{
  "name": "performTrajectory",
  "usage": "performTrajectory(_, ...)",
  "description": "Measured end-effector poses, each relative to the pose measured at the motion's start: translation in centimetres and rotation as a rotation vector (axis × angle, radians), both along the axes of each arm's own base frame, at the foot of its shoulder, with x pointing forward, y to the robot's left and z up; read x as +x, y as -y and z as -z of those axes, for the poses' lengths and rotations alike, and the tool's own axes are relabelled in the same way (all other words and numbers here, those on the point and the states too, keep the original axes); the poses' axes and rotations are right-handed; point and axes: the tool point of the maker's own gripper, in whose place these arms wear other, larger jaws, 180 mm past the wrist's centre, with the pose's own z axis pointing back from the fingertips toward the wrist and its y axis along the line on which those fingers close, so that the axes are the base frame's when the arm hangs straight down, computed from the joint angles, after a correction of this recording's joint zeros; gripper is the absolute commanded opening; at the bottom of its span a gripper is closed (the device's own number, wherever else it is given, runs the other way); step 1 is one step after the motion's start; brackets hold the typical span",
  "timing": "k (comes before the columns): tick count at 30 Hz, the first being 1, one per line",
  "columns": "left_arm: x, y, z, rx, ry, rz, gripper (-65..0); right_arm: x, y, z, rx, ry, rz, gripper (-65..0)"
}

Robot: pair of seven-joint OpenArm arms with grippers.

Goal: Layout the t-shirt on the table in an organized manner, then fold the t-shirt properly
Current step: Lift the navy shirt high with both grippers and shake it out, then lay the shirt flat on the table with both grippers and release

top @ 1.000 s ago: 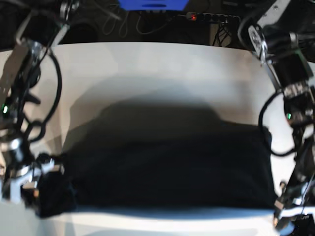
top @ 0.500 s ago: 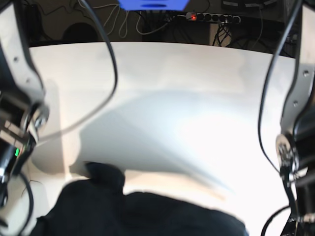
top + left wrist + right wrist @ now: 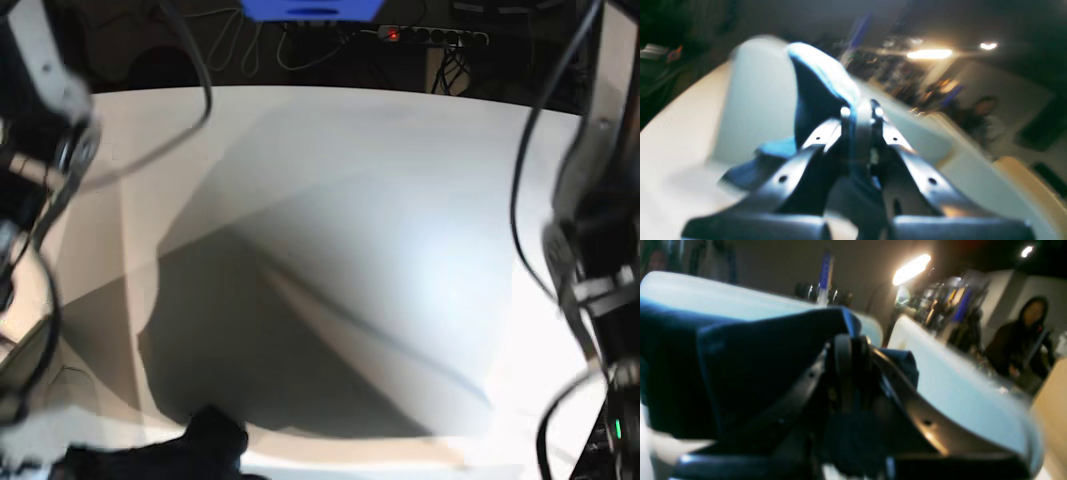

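White bench lies bare across the far side. Shirt hangs lifted at the near edge, stretched left to right between both arms. Left gripper and right gripper each pinch its cloth.

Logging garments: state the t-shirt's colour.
Plain dark navy blue t-shirt; clearest in the right wrist view.

In the base view most of the t-shirt was cut off by the bottom edge; both arms were smeared and both grippers lay out of frame; both wrist views were blurred; cloth hid the fingertips of the right gripper.
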Motion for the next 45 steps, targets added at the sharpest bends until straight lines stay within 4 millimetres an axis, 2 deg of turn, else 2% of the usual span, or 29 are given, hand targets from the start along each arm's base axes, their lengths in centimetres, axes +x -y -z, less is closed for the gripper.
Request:
performTrajectory(2,-1.4,-0.6,5.0,0.004,-0.073,-0.019,-65.0,-1.4,-1.7,4.8,0.023,-0.089,-0.021,-65.0)
performTrajectory(4,-2.9,-1.1,9.9,0.002,-0.143,-0.033,-65.0,-2.8,-3.3,8.3,0.05,-0.137,-0.06,-65.0)
performTrajectory(8,-7.3,-2.8,22.5,-0.041,-0.392,-0.07,-65.0,-6.5,-5.2,16.1,0.145,-0.239,-0.086,-65.0)
performTrajectory(9,-8.5,-3.2,24.7,-0.069,-0.438,-0.075,-65.0,-7.3,-5.4,17.5,0.16,-0.261,-0.083,-65.0)
performTrajectory(12,-11.8,-3.9,29.6,-0.151,-0.524,-0.072,-65.0,-10.1,-6.3,21.6,0.22,-0.326,-0.092,-65.0)
performTrajectory(15,-14.8,-5.0,32.5,-0.201,-0.58,-0.091,-65.0,-12.5,-6.5,23.6,0.253,-0.35,-0.085,-65.0)
performTrajectory(18,-17.8,-5.8,34.1,-0.26,-0.616,-0.098,-65.0,-15.6,-5.3,25.3,0.276,-0.369,-0.039,-65.0)
performTrajectory(20,-19.1,-7.1,34.5,-0.282,-0.619,-0.134,-65.0,-17.3,-4.9,26.2,0.297,-0.376,-0.014,-65.0)
performTrajectory(23,-20.2,-8.3,35.0,-0.293,-0.625,-0.167,-65.0,-18.9,-5.1,28.0,0.315,-0.422,-0.011,-65.0)
performTrajectory(26,-21.2,-8.4,36.8,-0.309,-0.673,-0.176,-65.0,-20.3,-5.2,30.3,0.336,-0.491,0.001,-65.0)
performTrajectory(30,-22.1,-8.3,38.7,-0.332,-0.724,-0.181,-65.0,-21.1,-5.1,32.1,0.353,-0.54,0.014,-65.0)
performTrajectory(35,-22.7,-8.5,40.1,-0.351,-0.757,-0.193,-65.0,-22.1,-5.1,33.8,0.367,-0.588,0.024,-65.0)
performTrajectory(40,-25.3,-8.3,41.9,-0.351,-0.816,-0.203,-65.0,-23.2,-5.1,34.7,0.374,-0.621,0.031,-65.0)
performTrajectory(45,-28.1,-8.0,42.1,-0.308,-0.849,-0.205,-65.0,-24.3,-5.1,35.4,0.374,-0.653,0.037,-65.0)
